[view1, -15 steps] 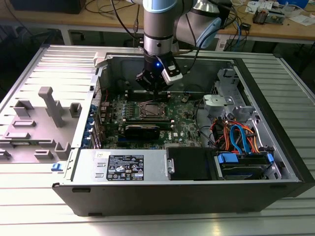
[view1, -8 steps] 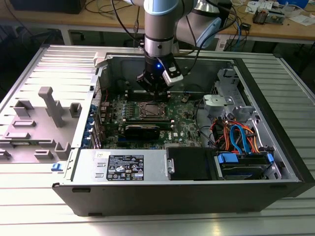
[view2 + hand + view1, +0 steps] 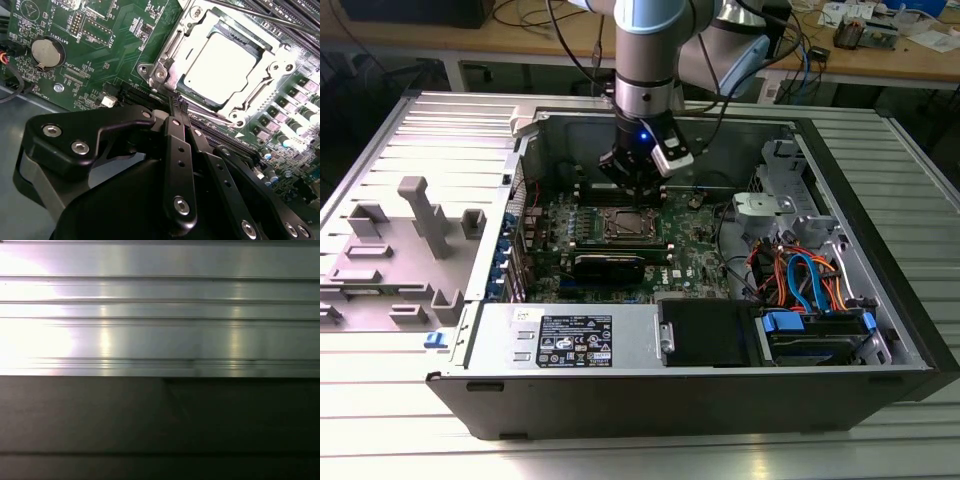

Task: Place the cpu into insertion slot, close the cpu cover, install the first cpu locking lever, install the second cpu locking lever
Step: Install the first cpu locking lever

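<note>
The cpu (image 3: pixel 220 65), a pale square chip, lies in the insertion slot (image 3: pixel 626 223) on the green board. Over it lies the cpu cover (image 3: pixel 192 35), a silvery frame, flat, with the chip showing through its window. A thin metal lever rod (image 3: pixel 255 14) runs along one side of the socket. My gripper (image 3: pixel 175 100) is shut with nothing held, its black fingers (image 3: pixel 178 150) meeting at the tip just beside the socket's edge. In the exterior view my gripper (image 3: pixel 633 192) hangs low over the far edge of the slot.
The open case's walls (image 3: pixel 650 110) surround the board. Long black memory slots (image 3: pixel 610 265) flank the socket. A black drive box (image 3: pixel 705 330) and orange and blue cables (image 3: pixel 810 280) sit at the exterior view's right. Grey plastic fixtures (image 3: pixel 420 215) stand on the ribbed table at its left. A coin battery (image 3: pixel 46 52) is nearby.
</note>
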